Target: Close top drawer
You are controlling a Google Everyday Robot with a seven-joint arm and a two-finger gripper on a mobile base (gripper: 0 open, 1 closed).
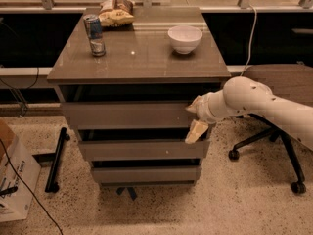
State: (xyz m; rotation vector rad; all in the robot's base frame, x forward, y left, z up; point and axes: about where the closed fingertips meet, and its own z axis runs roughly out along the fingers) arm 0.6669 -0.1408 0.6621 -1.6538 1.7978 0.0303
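We see the gripper (194, 120) at the right end of the top drawer (124, 115), its two pale fingers (197, 131) spread apart - one tip pointing left near the panel's upper corner, the other angled down over the dark slot below it - with nothing held between them. The white arm (264, 104) reaches in from the right edge of the view, roughly level with that drawer front. The top drawer sits directly under the cabinet's brown top (142, 65), its flat front panel tucked below the overhanging edge and separated from it by a dark band of shadow; whether the panel is pressed fully home we cannot tell from this angle. Beneath it lie the middle drawer (142, 149) and the bottom drawer (146, 174), each with a shallower grey front. On the top stand a drink can (94, 33) towards the left, a white bowl (185, 38) towards the right, and a crumpled snack bag (116, 12) at the back edge - all well apart from the gripper. On the speckled floor, a black office chair (274, 141) stands behind the arm to the right, a black bar (56, 158) lies left of the cabinet, and a cardboard box (12, 180) sits at the far left.
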